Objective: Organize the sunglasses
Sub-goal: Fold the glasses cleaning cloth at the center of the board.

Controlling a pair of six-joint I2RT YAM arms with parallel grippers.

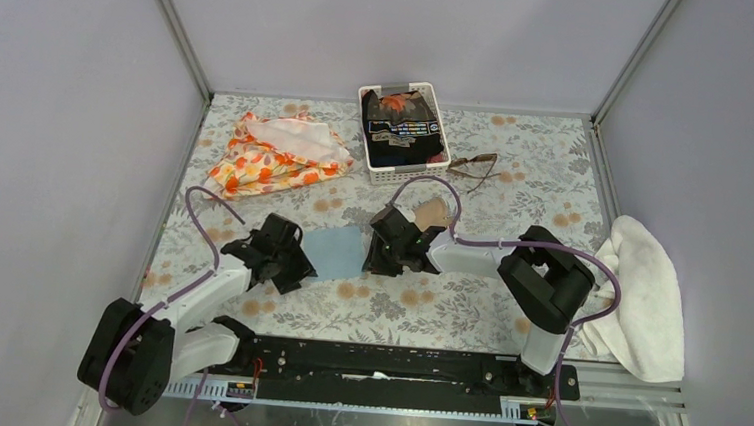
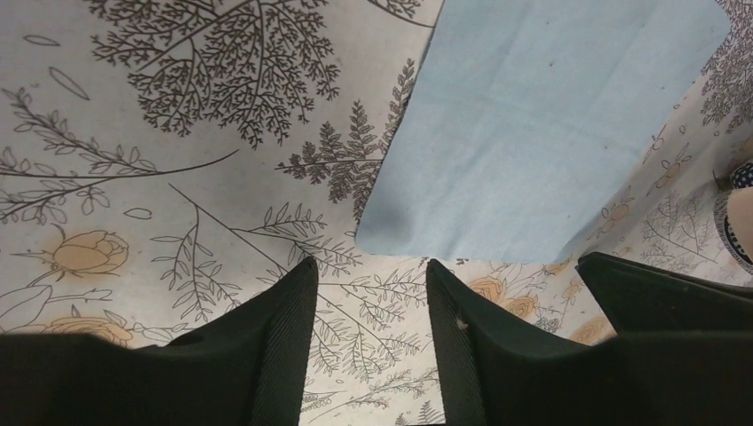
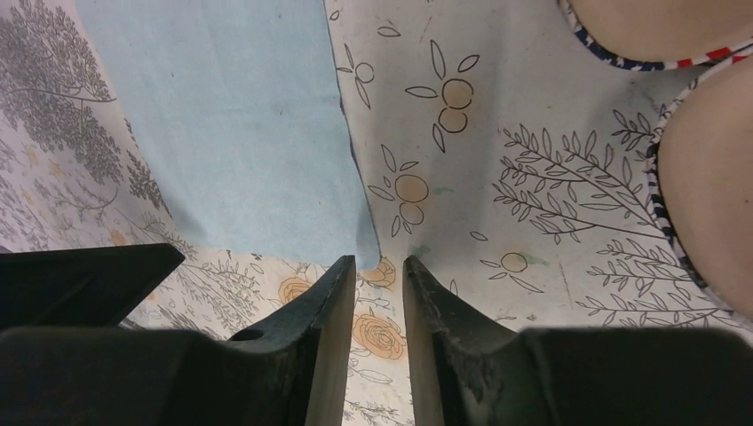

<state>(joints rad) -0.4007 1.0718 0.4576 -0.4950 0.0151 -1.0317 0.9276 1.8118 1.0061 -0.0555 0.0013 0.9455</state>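
Thin brown-framed, tinted sunglasses point(image 1: 473, 168) lie roughly crosswise, apparently unfolded, beside a white plastic basket point(image 1: 402, 178) at the floral worktop's point(image 1: 545, 185) far side, beyond the nearer right end effector point(image 3: 380, 264), which, like the left end effector point(image 2: 371, 266), hovers parted and empty at a light blue cloth's point(image 1: 335, 253) edge.

Sunglasses point(image 1: 474, 167) just R of basket point(image 1: 408, 174), cloth point(image 1: 336, 252) in front — towel point(image 1: 648, 292) far R

Top cam: high over near edge, looks down on whole table point(image 1: 534, 199). Wrist cams: v. close, low; both share blue cloth point(image 2: 533, 124) just ahead of left claw point(image 2: 368, 293) & right claw point(image 3: 380, 284).
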